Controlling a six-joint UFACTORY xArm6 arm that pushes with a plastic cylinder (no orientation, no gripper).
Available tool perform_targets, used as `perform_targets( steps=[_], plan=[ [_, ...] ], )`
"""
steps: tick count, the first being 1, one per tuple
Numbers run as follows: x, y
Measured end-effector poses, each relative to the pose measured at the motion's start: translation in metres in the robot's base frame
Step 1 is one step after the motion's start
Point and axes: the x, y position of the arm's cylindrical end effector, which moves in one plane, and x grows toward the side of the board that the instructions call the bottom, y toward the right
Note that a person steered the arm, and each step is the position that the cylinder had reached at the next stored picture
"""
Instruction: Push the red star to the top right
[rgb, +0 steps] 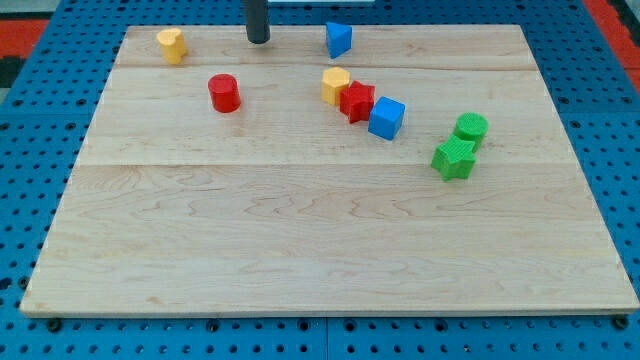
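The red star (357, 101) lies on the wooden board (320, 240) a little right of centre in the upper half. It touches a yellow block (336, 85) on its upper left and a blue cube (387, 118) on its lower right. My tip (258, 39) is near the view's top edge, well to the upper left of the red star and apart from every block.
A yellow block (172, 44) sits at the top left. A red cylinder (224, 93) lies below my tip. A blue triangular block (338, 39) is right of my tip. A green cylinder (470, 128) and a green star (454, 158) touch at the right.
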Motion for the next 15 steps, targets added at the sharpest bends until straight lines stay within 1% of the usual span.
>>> perform_targets(
  steps=[1,2,3,4,6,7,8,9,10,12,13,15],
  plan=[
    [-0.002,0.000],
    [0.022,0.011],
    [0.036,0.035],
    [0.064,0.060],
    [0.137,0.052],
    [0.149,0.127],
    [0.128,0.198],
    [0.093,0.230],
    [0.085,0.226],
    [0.046,0.259],
    [0.040,0.274],
    [0.071,0.252]
  ],
)
